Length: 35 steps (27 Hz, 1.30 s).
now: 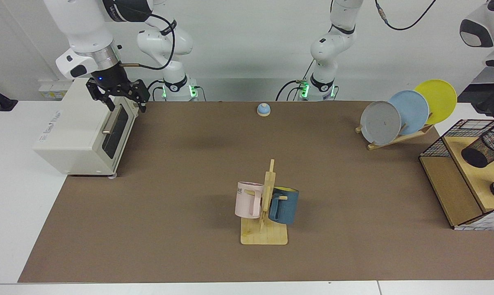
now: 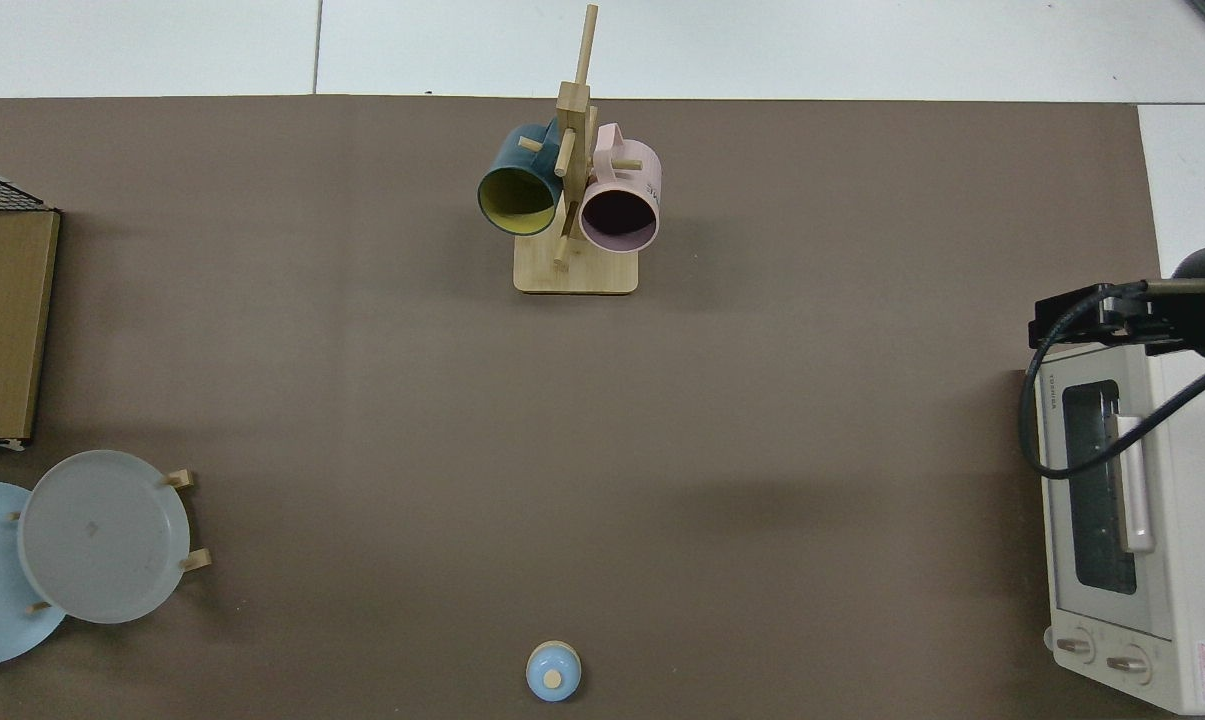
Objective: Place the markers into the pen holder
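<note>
The pen holder (image 1: 485, 149) stands upright inside the wire basket (image 1: 439, 144), which stands at the end of the surface (image 1: 189, 164) on the left arm's side; its mesh mouth points up and away from the basket's wooden floor. No marker can be made out in either view. The left tool is cut off by the frame edge: only a dark part of that arm (image 1: 492, 102) shows above the basket, so whether it is apart or together cannot be told.

The right tool (image 1: 126, 104) hangs over the top front edge of the toaster oven (image 1: 78, 131), well apart from the basket, with its fingers (image 1: 142, 107) spread and nothing between them. This arm waits. From above, the same right tool (image 2: 1112, 315) sits at the oven's (image 2: 1122, 520) corner nearest the mug rack.

Between basket and oven, the mug rack (image 1: 265, 229) carries a pink mug (image 1: 247, 199) and a dark blue mug (image 1: 284, 205). Beside the basket, toward the arm bases, a plate stand (image 1: 398, 138) holds a grey plate (image 1: 380, 122), a blue plate (image 1: 410, 108) and a yellow plate (image 1: 437, 96). A small blue bell (image 1: 263, 109) sits between the arm bases.
</note>
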### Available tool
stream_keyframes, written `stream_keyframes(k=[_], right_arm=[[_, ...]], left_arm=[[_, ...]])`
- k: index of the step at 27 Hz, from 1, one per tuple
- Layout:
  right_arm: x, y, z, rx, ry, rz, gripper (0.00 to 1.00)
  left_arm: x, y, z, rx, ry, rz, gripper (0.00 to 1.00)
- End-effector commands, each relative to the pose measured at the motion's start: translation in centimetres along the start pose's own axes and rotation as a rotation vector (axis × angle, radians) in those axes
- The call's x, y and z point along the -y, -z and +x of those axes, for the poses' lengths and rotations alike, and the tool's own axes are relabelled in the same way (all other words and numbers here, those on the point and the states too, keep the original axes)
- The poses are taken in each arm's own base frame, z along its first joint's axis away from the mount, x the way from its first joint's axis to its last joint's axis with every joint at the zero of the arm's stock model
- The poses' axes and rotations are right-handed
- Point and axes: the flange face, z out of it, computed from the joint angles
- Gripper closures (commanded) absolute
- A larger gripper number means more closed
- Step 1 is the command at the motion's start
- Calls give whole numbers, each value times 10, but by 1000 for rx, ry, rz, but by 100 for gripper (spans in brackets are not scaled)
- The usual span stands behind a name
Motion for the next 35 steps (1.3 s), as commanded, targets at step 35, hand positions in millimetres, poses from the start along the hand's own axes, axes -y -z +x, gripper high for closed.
stream_keyframes(k=[35], right_arm=[[-20, -33, -3, -5, -15, -3, 0]], left_arm=[[-25, -41, 37, -203, -137, -114, 100]])
